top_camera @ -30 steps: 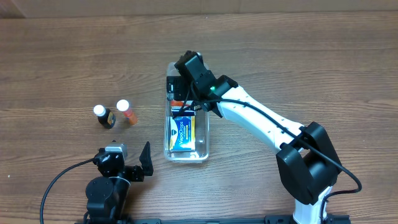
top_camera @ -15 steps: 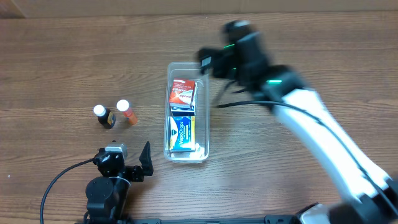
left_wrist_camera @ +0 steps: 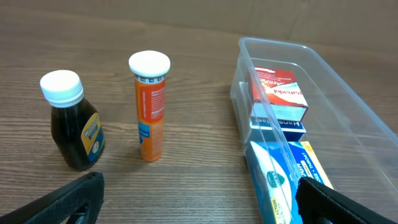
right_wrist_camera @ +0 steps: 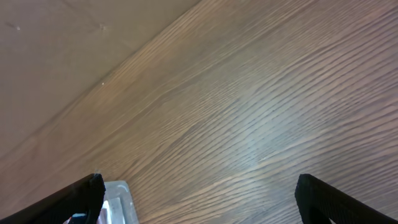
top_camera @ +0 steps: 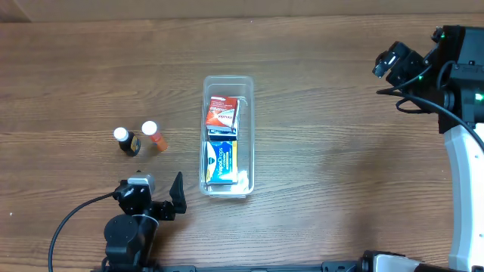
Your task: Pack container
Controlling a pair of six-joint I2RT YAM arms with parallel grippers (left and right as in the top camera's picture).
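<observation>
We see the container point(top_camera: 228, 85) near the middle of the table point(top_camera: 340, 166). It is clear plastic, long and thin, and it stands flat on the wood. A red box point(top_camera: 222, 113) lies inside it, about halfway along. A blue and yellow box point(top_camera: 221, 162) lies in the end nearest the robot. A dark box point(left_wrist_camera: 278, 122) peeks out between those two. It touches the red box, but we cannot tell if part of it lies under the red one.

To the left of the container, well apart from it, two small things stand upright on the table. One is a dark bottle point(top_camera: 127, 141) with a white cap. The other is an orange tube point(top_camera: 154, 137), also with a white cap. They stand close together but do not touch.

The left gripper point(left_wrist_camera: 199, 208) sits near the robot's edge of the table, close to the bottle and the tube. Its fingers are spread wide and it holds nothing.

The right gripper point(right_wrist_camera: 199, 202) is far off to the right, well away from the container. Its fingers are spread wide too, with only bare wood between them.
</observation>
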